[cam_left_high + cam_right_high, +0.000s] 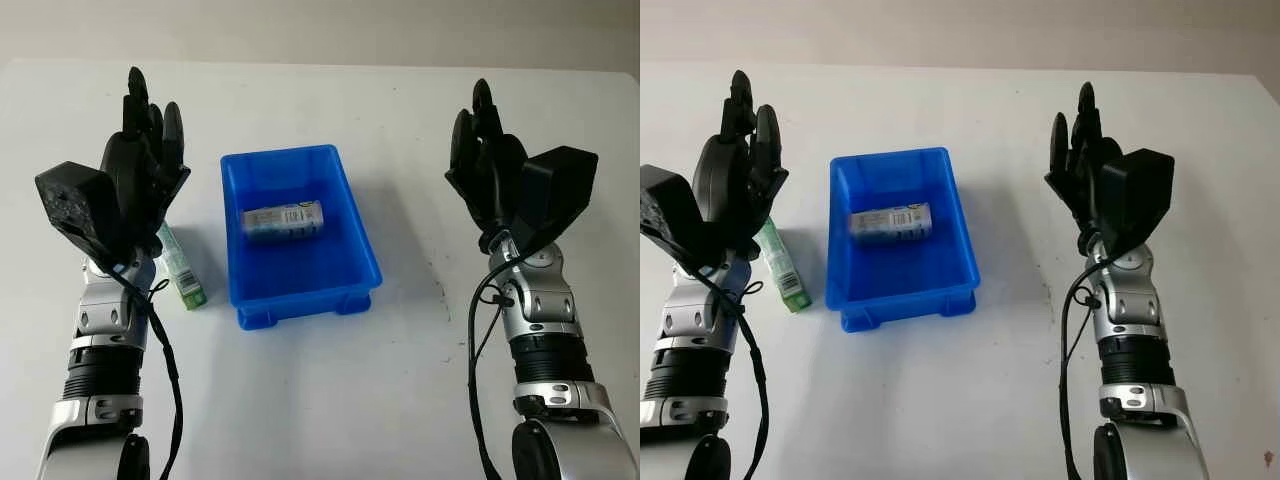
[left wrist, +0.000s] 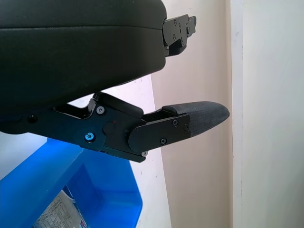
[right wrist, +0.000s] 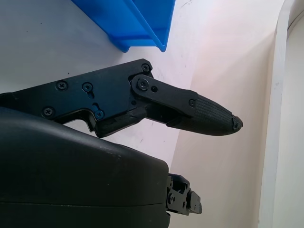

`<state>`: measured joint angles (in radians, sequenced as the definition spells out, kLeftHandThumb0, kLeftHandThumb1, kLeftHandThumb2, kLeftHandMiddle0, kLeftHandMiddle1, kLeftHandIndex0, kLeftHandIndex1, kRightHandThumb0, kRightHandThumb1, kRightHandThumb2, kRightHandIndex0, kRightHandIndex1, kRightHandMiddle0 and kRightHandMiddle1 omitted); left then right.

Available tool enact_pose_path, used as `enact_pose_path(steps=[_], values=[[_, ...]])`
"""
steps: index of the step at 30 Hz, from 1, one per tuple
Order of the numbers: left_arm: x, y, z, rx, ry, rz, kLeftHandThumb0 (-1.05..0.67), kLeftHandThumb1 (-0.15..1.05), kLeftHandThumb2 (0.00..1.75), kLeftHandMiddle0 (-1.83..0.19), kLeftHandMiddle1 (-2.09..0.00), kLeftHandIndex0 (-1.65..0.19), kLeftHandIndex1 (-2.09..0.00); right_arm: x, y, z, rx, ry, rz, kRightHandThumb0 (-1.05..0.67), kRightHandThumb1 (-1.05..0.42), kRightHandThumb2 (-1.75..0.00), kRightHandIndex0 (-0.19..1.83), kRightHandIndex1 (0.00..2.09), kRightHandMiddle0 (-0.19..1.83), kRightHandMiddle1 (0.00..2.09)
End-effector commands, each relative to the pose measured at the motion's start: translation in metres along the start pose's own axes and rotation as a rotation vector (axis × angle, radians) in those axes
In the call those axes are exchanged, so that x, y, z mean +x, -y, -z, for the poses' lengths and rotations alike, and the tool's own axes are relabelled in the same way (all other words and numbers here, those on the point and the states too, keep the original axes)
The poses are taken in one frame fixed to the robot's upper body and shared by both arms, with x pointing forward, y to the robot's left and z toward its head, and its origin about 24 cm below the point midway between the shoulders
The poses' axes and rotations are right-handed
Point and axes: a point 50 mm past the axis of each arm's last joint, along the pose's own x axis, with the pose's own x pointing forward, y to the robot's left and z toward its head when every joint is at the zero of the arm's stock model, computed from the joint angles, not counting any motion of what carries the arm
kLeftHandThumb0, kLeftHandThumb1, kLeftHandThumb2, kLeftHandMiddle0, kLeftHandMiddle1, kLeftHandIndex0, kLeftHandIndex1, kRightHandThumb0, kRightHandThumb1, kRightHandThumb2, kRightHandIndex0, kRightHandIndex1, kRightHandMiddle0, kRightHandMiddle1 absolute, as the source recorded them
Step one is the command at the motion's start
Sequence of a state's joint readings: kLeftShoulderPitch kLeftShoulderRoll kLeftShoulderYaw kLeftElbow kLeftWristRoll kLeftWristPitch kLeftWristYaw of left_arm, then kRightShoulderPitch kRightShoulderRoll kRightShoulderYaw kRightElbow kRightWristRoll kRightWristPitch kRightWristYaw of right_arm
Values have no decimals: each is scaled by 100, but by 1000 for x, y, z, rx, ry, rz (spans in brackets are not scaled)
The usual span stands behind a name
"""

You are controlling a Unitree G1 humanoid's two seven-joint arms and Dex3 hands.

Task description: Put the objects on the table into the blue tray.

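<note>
A blue tray [image 1: 356, 228] sits at the table's middle, with a silver can [image 1: 284, 221] lying on its side inside. A green carton [image 1: 181, 270] lies on the table just left of the tray, partly hidden behind my left hand [image 1: 148, 130]. That hand is raised above the carton, open and holding nothing. My right hand [image 1: 484, 140] is raised to the right of the tray, open and empty. A corner of the tray [image 2: 57, 190] with the can [image 2: 59, 216] inside appears in the left wrist view, and the tray's corner [image 3: 137, 23] in the right wrist view.
The white table [image 1: 320, 400] stretches around the tray, with a pale wall [image 1: 320, 30] behind its far edge. Black cables [image 1: 170, 390] hang along both forearms.
</note>
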<state>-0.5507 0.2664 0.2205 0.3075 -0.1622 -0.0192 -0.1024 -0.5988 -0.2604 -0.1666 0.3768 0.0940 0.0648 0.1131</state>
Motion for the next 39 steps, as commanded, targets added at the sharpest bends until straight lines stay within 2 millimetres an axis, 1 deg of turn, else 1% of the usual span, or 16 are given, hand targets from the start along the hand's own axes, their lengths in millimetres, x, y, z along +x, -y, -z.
enact_pose_path(steps=[1,3,4,7,9,10,11,12,14,17,20,23,27,33,34,39], values=[[-2,-5,-2,30,14,-9,-67,105,62,19,-1,19,0,2,-1,-8,9,34,-5,-74,-105,-73,-19,0,-19,0],[-4,-10,-5,44,37,-4,-66,105,61,19,-3,19,-1,2,-1,-8,6,34,-6,-74,-105,-73,-19,0,-19,0],[-4,-15,-8,60,55,15,-66,105,57,17,-4,17,-2,2,-1,-9,6,34,-6,-74,-105,-73,-19,0,-19,0],[-6,-35,-25,152,107,123,-62,105,52,11,-7,12,-5,1,-2,-9,16,37,-10,-75,-105,-72,-19,0,-19,0],[-8,-48,-39,263,142,181,-59,105,42,3,-8,5,-8,0,-2,-9,22,37,-15,-75,-105,-72,-19,0,-19,0],[-9,-54,-46,326,156,204,-59,105,34,0,-8,2,-9,0,-2,-9,23,37,-18,-75,-105,-72,-19,0,-19,0],[-9,-60,-53,364,160,221,-62,103,22,-4,-8,-2,-10,0,-2,-9,24,39,-19,-75,-105,-72,-19,0,-19,0],[-10,-64,-60,387,161,240,-62,101,16,-6,-8,-4,-10,-1,-3,-9,23,40,-19,-74,-105,-72,-19,0,-19,0],[-13,-70,-72,417,146,283,-54,92,7,-6,-6,-6,-10,-1,-3,-9,21,42,-22,-74,-105,-72,-19,0,-19,0],[-18,-76,-88,543,104,318,-49,85,4,-4,-5,-4,-8,0,-4,-9,18,44,-31,-75,-105,-72,-19,0,-19,0],[-21,-80,-100,708,39,342,-44,82,4,-1,-4,-2,-6,0,-5,-10,15,45,-38,-75,-105,-73,-19,0,-19,0],[-24,-84,-108,911,-42,350,-45,81,4,1,-4,-2,-6,0,-5,-11,17,43,-43,-74,-105,-73,-19,0,-19,0],[-25,-84,-109,1129,-53,392,-49,80,5,-6,-7,-8,-8,0,-4,-11,18,41,-44,-74,-105,-74,-19,0,-19,0],[-26,-84,-100,1224,-74,490,-32,78,5,-12,-7,-15,-8,0,-4,-12,20,53,-58,-74,-105,-74,-19,0,-19,0],[-26,-83,-98,1257,-69,506,-32,79,5,-13,-7,-16,-8,0,-4,-12,21,54,-58,-74,-105,-74,-19,0,-19,0],[-30,-79,-87,1429,55,602,-30,80,6,-25,-9,-29,-11,-1,-4,-11,24,45,-45,-75,-105,-73,-19,0,-19,0]])
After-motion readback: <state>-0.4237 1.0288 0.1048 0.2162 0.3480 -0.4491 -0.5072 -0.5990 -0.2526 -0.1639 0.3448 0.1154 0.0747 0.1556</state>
